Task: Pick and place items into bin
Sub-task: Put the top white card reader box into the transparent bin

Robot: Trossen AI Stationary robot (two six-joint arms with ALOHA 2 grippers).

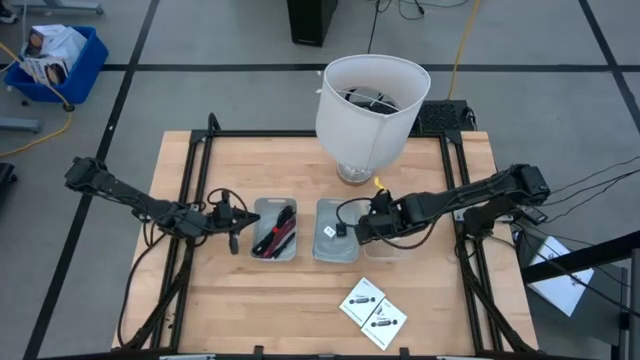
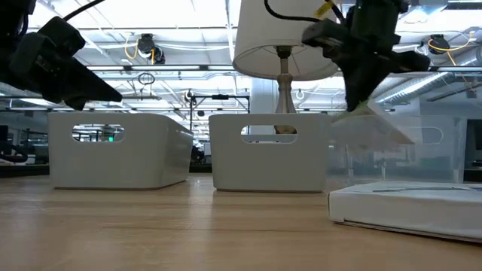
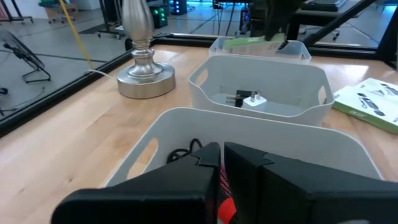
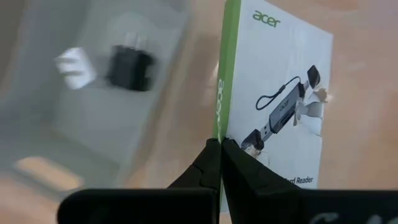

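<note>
White packet (image 4: 280, 93) with black print and a green edge was pinched between the closed fingers of the right gripper (image 4: 221, 146), held above a clear bin (image 1: 380, 245). Two more packets (image 1: 372, 312) lay on the table (image 1: 200, 320). Beside the cable bin (image 1: 274, 229), the left gripper (image 1: 236, 214) hung closed and empty.

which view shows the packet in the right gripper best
Right wrist view: the white packet is right of centre, green edge pinched in the right gripper, print legible. Low view shows it tilted over the clear bin. High view hides it under the gripper; the left wrist view shows only its green edge.
</note>
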